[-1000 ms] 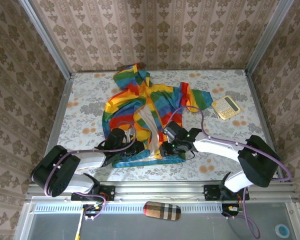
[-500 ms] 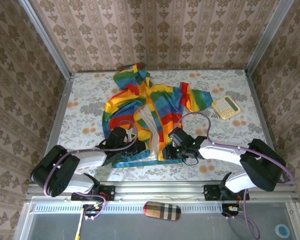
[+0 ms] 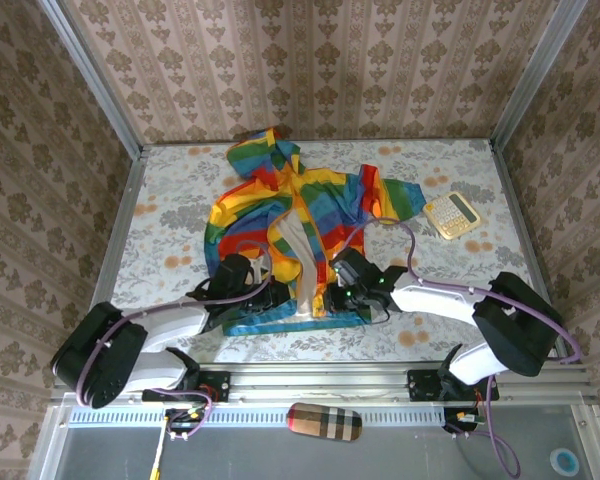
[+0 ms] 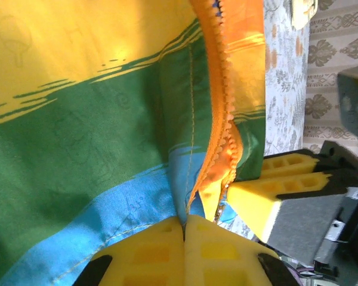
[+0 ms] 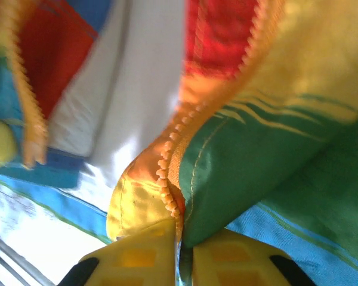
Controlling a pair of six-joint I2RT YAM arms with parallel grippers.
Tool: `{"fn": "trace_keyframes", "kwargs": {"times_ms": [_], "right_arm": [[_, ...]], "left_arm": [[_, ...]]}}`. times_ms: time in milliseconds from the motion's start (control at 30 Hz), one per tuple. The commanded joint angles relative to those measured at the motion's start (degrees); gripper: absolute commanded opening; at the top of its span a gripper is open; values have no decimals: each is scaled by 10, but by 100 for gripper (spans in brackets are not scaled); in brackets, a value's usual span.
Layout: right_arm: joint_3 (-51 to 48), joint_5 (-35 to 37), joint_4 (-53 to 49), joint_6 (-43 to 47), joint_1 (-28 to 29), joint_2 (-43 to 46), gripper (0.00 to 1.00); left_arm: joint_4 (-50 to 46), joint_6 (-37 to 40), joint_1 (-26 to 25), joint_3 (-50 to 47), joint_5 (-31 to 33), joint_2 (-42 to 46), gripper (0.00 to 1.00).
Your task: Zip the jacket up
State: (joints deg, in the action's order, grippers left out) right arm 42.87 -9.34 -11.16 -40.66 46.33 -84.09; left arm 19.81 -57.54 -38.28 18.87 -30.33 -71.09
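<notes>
I see the jacket (image 3: pixel 300 225) lying open on the desk (image 3: pixel 170 215), hem toward the arms. My left fingers (image 4: pixel 167 233) are pinching the blue hem beside the orange zipper (image 4: pixel 227 101). My right fingers (image 5: pixel 161 241) are pinching the opposite zipper edge at the hem.

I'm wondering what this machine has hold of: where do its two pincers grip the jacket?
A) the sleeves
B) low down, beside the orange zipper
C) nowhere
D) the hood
B: the left pincer and the right pincer are each shut on the jacket right beside its zipper, near the bottom hem.
</notes>
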Motion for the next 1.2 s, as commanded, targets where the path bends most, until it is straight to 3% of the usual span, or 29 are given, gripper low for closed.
{"fn": "trace_keyframes", "kwargs": {"times_ms": [0, 267, 600, 900, 1167], "right_arm": [[59, 23, -69, 35, -2, -1, 7], [127, 20, -142, 50, -3, -32, 0], [144, -2, -132, 24, -3, -80, 0], [101, -38, -47, 12, -3, -82, 12], [56, -50, -8, -6, -3, -75, 20]], "left_arm": [[-58, 31, -4, 21, 24, 42, 0], [-115, 62, -25, 49, 38, 79, 0], [-22, 58, -50, 55, -6, -23, 0], [46, 52, -50, 51, -27, -129, 0], [40, 52, -47, 49, -12, -150, 0]]}}
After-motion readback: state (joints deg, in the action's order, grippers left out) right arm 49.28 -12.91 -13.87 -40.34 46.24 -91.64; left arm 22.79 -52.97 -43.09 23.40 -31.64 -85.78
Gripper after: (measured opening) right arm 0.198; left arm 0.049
